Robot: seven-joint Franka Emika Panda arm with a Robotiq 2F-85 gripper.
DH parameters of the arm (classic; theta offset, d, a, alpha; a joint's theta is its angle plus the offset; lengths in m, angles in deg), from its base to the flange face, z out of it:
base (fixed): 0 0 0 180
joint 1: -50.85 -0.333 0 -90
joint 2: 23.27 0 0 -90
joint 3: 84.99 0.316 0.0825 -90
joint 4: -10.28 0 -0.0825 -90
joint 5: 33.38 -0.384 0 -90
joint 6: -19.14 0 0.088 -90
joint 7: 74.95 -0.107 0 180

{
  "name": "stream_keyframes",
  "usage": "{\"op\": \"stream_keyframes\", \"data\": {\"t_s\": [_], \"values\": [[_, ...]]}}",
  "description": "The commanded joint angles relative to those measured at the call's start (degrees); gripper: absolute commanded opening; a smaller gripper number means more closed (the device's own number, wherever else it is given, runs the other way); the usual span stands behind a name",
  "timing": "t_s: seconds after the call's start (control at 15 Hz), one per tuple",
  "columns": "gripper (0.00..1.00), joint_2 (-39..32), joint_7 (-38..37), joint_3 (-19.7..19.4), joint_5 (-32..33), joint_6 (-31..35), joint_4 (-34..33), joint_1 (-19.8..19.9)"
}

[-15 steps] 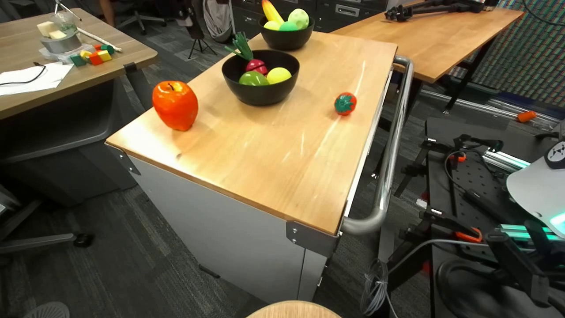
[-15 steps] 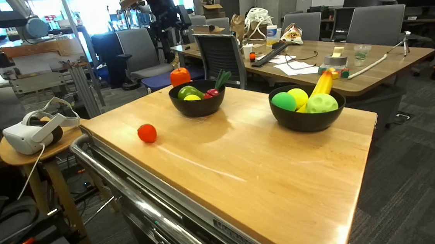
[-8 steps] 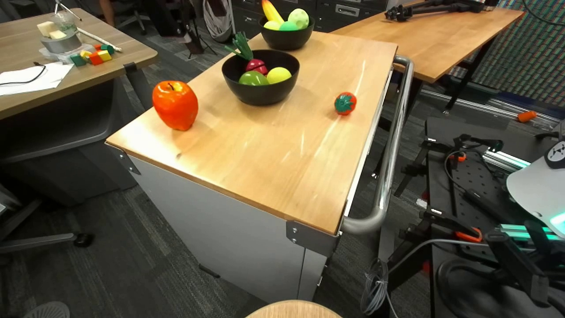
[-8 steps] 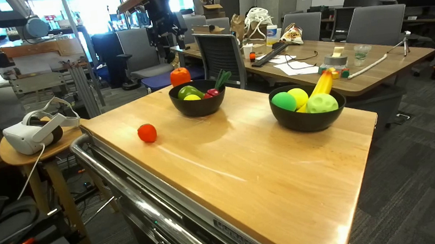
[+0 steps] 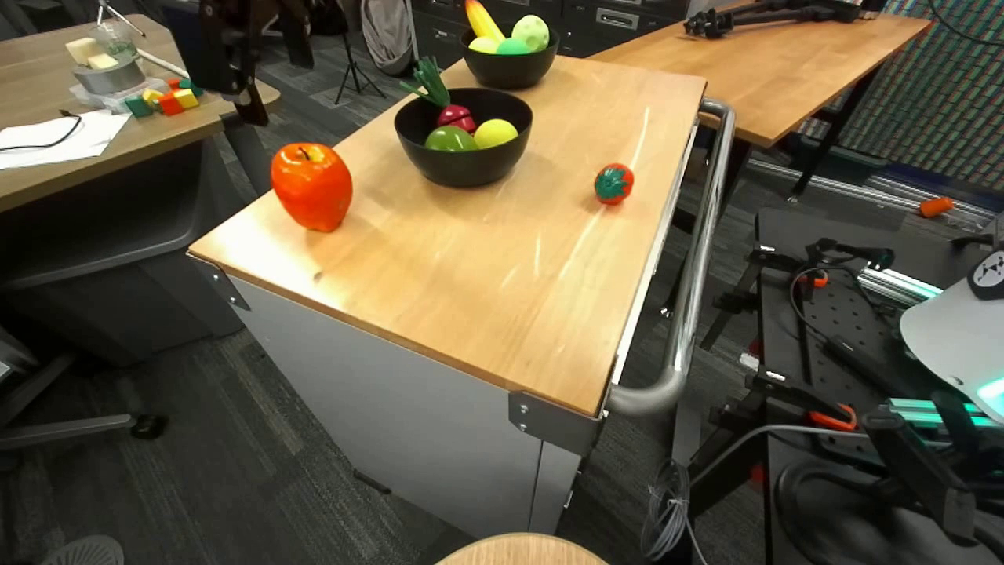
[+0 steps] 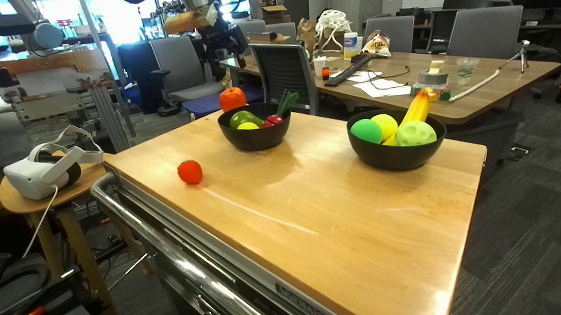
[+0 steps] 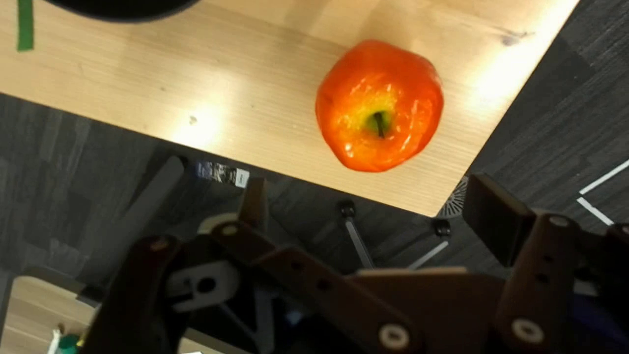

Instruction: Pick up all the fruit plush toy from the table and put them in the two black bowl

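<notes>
The central bowl (image 5: 468, 168), black and round, stands on a wooden table (image 5: 502, 267) and contains a leafy dark red toy (image 5: 456, 118), a green toy (image 5: 451, 140) and a yellow ball (image 5: 496, 133). Beside the central bowl, with a gap between, stands a second black bowl (image 6: 398, 158); it contains a yellow banana toy (image 6: 415, 109), a green ball (image 6: 366, 131), a pale green dimpled ball (image 6: 415, 133) and another yellow ball (image 6: 386, 124). On the opposite side of the central bowl, the red-orange apple toy (image 7: 379, 105) sits upright on the table (stem uppermost, as the wrist view shows), apart from that bowl's wall. Between the central bowl and the table's metal handle (image 5: 698, 271) lies a small strawberry toy (image 5: 614, 184), apart from both, its green cap visible in an exterior view. On the apple toy's side of the central bowl hangs the gripper (image 7: 376, 210), its fingers spread wide, above the level of the table and clear of the apple toy
</notes>
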State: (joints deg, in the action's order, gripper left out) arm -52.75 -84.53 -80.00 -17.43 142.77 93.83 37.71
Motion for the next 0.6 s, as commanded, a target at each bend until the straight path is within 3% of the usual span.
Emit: {"op": "stream_keyframes", "data": {"t_s": [0.0, 0.07, 0.33, 0.53], "values": [[1.00, 5.31, 9.53, 1.19, -2.49, 15.50, 13.07, 3.87], [1.00, 1.12, 4.84, -0.66, -1.16, 8.52, 5.43, 0.87], [1.00, 0.93, 5.42, -0.97, -1.26, 9.69, 6.63, 1.13], [1.00, -0.74, 9.86, 1.34, -5.70, 10.66, 5.68, 3.00]]}}
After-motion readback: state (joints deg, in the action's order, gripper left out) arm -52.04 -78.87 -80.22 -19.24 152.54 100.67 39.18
